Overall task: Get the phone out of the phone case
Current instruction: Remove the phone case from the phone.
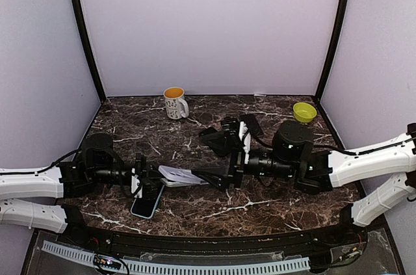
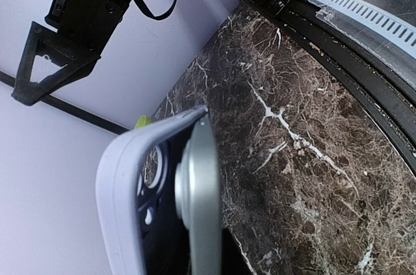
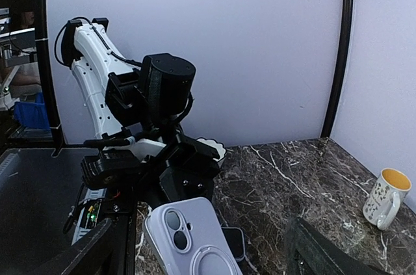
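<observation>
Bright, even, diffuse light, shadows faint. Left wrist cam: phone case up close, soft & out of focus; table right of it sharper.

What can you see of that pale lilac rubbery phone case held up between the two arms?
The pale lilac phone case looks like soft matt rubber, with a raised camera window of two round openings and a ring moulded into its back. The phone is still partly inside it; light shows through an opening from inside. The left gripper pinches the phone, holding it tilted above the dark marble table.
</observation>
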Tool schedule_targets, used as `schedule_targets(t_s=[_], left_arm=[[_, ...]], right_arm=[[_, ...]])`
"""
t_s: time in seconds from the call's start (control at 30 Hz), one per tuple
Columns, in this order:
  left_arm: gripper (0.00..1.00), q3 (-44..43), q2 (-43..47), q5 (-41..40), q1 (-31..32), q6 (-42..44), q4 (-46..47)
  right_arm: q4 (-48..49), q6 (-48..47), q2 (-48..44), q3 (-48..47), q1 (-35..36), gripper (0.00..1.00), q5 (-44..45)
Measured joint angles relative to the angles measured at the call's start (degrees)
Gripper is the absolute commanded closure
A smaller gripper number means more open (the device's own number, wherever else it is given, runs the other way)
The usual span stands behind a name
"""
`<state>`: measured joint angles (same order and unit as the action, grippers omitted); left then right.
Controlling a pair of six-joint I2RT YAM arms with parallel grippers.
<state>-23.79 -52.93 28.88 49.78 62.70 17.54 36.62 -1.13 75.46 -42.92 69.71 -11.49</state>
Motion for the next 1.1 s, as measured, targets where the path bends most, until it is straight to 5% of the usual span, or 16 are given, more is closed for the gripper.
schedule_targets(t_s=[0.43, 1.1], left_arm=[[1.00, 0.0, -0.9, -2.7, 0.0, 2.7, -1.9], [1.00, 0.0, -1.0, -3.8, 0.3, 3.6, -4.2]], right_arm=[[-10.9, -7.0, 11.9, -12.8, 6.5, 0.26, 12.7], [-19.2, -9.0, 17.5, -19.0, 8.3, 0.58, 15.6]])
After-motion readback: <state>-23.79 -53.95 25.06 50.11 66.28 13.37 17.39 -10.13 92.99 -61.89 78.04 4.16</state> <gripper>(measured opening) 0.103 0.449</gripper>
